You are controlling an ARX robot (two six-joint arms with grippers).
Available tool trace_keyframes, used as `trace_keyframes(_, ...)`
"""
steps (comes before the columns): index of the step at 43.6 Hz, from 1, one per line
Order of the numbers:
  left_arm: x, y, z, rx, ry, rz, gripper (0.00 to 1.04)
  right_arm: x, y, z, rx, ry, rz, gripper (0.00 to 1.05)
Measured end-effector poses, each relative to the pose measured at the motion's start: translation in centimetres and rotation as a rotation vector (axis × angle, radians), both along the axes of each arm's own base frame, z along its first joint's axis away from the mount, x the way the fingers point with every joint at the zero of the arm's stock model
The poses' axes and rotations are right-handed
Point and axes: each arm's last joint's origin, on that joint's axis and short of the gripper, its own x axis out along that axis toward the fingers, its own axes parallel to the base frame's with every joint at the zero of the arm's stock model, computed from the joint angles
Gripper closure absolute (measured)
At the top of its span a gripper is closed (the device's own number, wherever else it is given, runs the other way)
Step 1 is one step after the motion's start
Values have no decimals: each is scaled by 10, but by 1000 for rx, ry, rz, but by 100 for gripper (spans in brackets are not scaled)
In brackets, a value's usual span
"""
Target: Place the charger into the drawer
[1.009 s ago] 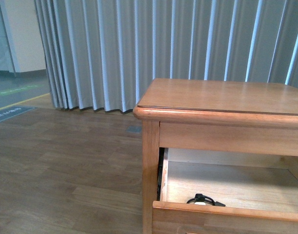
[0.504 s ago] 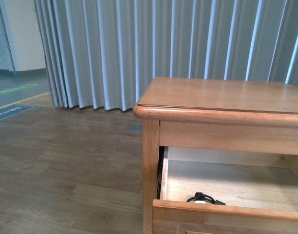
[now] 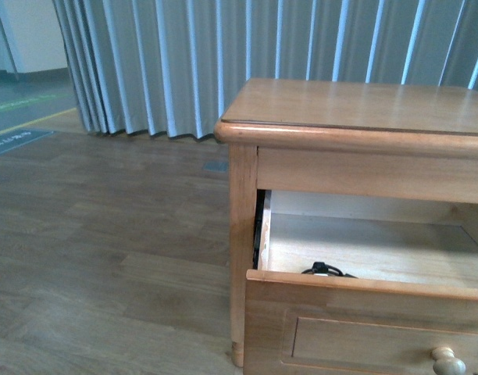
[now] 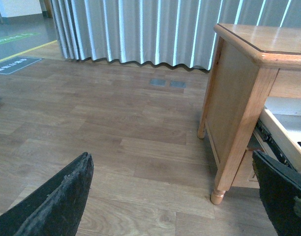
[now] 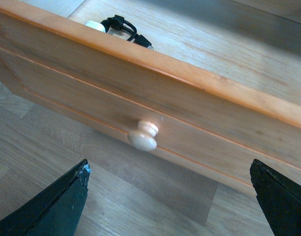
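The view has dropped, bringing the drawer's (image 3: 364, 332) knob (image 5: 142, 135) into sight. The charger (image 5: 95, 26) lies inside, beyond the right fingers (image 5: 52, 206), which are spread wide and empty, as are the left fingers (image 4: 57, 196). Closing likely remains.

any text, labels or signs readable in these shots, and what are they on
Nothing can be read.
Dark floor sign: pale lettering, too blurred to read; in the left wrist view likewise.
Green floor marking: possibly characters, too faint to tell.
Charger, drawer, knob, cabinet: no print visible.
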Motion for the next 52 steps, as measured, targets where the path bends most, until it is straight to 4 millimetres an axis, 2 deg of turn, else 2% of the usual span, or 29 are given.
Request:
trace_keyframes(11,0,0,0,0,0,0,6,40,15,-25,-11,20,29,8)
trace_keyframes(21,0,0,0,0,0,0,6,84,25,-30,-9,-111,27,8)
trace_keyframes(25,0,0,0,0,0,0,6,104,29,-36,-20,-151,10,8)
trace_keyframes(27,0,0,0,1,0,0,6,121,31,-42,-23,-174,7,8)
trace_keyframes(34,0,0,0,0,0,0,6,151,35,-51,-25,-194,-6,8)
trace_keyframes(41,0,0,0,0,0,0,6,181,38,-51,-5,-208,-43,8)
trace_keyframes(52,0,0,0,0,0,0,6,185,42,-57,9,-188,-61,8)
